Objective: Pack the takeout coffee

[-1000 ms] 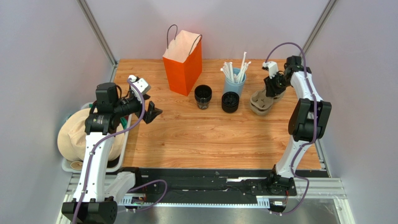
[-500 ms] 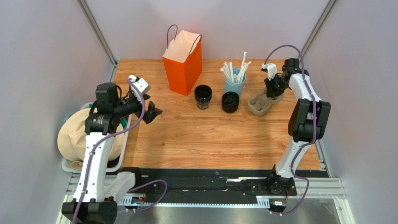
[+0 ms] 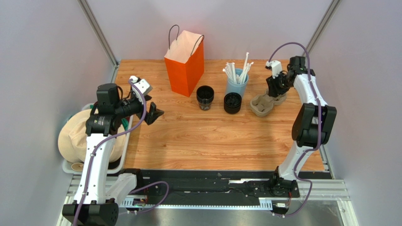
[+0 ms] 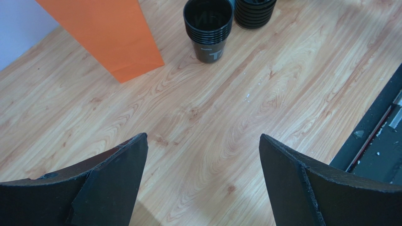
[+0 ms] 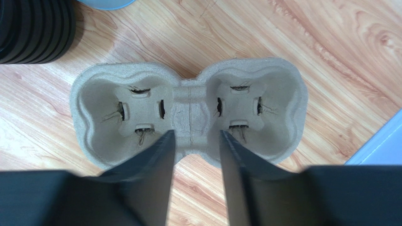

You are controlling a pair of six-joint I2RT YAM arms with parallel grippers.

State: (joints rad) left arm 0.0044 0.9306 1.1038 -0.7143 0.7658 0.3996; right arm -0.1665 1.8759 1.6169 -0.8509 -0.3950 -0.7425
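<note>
The takeout coffee cup (image 3: 205,97) is black and open-topped, with nested rims, and stands right of the orange paper bag (image 3: 184,63). It shows at the top of the left wrist view (image 4: 209,28). A black stack of lids (image 3: 232,102) sits just right of it. My left gripper (image 3: 154,113) hangs open over bare wood (image 4: 203,139), well left of the cup. My right gripper (image 3: 275,89) hovers over the grey-brown cardboard cup tray (image 3: 262,104). Its fingers stand apart astride the tray's middle bridge (image 5: 196,134), and both wells (image 5: 141,70) hold nothing.
A pale blue cup of white straws (image 3: 237,79) stands behind the lids, close to the tray. A white bin with a tan bundle (image 3: 80,134) sits off the table's left edge. Grey walls close in at both sides and the back.
The cup tray has settled a little left and flat on the table. The right gripper's jaws closed on its middle and then widened again. The left arm has not moved.
</note>
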